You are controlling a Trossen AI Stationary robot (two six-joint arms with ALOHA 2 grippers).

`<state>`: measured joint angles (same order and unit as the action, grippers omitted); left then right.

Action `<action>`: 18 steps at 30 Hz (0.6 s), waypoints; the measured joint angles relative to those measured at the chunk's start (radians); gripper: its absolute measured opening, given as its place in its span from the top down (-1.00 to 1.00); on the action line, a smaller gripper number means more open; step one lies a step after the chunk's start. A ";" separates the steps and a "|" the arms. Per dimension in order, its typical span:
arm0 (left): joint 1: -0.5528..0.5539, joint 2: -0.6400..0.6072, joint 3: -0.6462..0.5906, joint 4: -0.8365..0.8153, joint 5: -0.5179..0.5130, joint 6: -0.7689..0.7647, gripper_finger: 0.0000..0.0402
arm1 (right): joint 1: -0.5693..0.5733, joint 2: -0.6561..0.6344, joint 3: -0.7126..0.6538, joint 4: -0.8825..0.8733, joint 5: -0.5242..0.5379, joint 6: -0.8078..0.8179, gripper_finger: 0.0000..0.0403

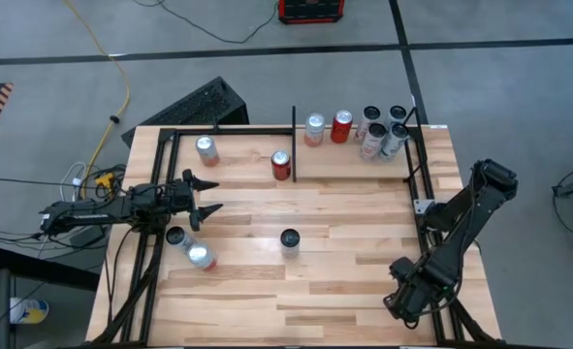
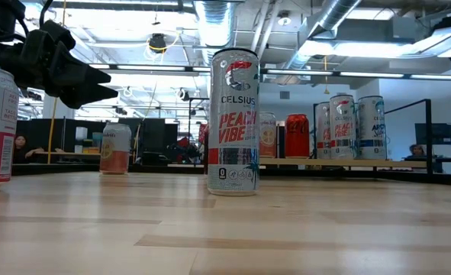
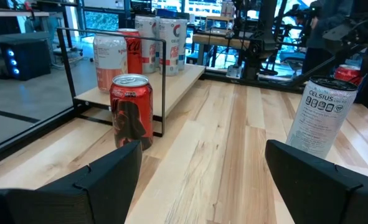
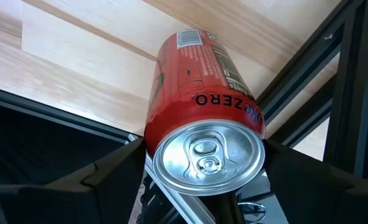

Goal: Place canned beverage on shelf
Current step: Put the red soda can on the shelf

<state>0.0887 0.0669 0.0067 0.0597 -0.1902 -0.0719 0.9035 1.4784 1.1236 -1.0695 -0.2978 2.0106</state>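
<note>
Shelf [image 1: 359,160] holds several cans already; left gripper [image 1: 205,194] hovers with fingers apart near the Celsius can [image 1: 289,238], right gripper [image 4: 202,177] is closing around a red can [image 4: 199,121].

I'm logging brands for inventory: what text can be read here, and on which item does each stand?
"CELSIUS", "PEACH VIBE": tall white can mid-table.
"ZERO": red can between the right gripper's fingers.
"PEACH VIBE": one can on the shelf.
"Coca-Cola": red can on the shelf.
"CELSIUS": tall cans on the shelf.
Much of the other print is too small or blurred to read.
</note>
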 joint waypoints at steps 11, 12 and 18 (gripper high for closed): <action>0.000 0.000 0.000 0.000 0.000 0.000 -0.63 | 0.000 0.011 0.003 -0.004 0.020 -0.026 -0.64; 0.000 0.000 0.000 0.000 0.000 0.000 -0.63 | -0.001 0.012 0.002 -0.004 0.020 -0.038 -0.64; 0.000 0.000 0.000 0.000 0.000 0.000 -0.63 | -0.003 0.003 0.001 -0.011 0.027 -0.080 -0.60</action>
<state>0.0883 0.0670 0.0063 0.0601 -0.1902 -0.0719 0.9009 1.4818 1.1244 -1.0808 -0.2711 1.9306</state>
